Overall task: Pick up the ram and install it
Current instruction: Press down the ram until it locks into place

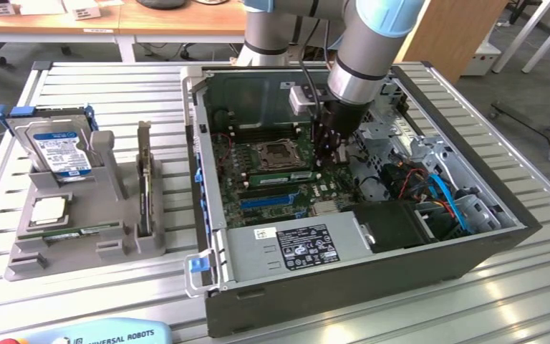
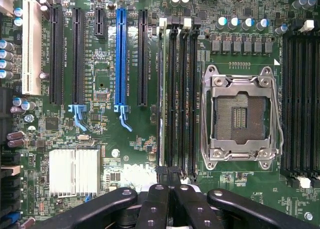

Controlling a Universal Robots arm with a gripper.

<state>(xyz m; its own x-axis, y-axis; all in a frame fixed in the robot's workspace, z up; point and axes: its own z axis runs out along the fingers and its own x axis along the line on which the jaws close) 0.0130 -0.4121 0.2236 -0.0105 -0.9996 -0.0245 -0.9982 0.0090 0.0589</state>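
A ram (image 2: 160, 89) stands on edge in the outermost of the black memory slots (image 2: 182, 89) beside the empty processor socket (image 2: 240, 116); it shows as a thin green strip along the slot. The same green ram (image 1: 280, 175) lies just in front of the socket (image 1: 277, 152) in the exterior view. My gripper (image 2: 170, 173) is shut, its two black fingers (image 2: 155, 204) pressed together with nothing seen between them. The fingertips sit at one end of the memory slots, close to the ram's end. From outside, the gripper (image 1: 335, 161) hangs low over the motherboard, inside the open computer case (image 1: 371, 279).
A grey holder (image 1: 26, 258) on the exterior view's left carries a hard drive with a blue-white label (image 1: 60, 147), a square silver processor (image 1: 51, 208), a green stick lying at its front (image 1: 74, 231) and a thin board on edge (image 1: 144, 190). Cables and a power supply (image 1: 294, 247) crowd the case.
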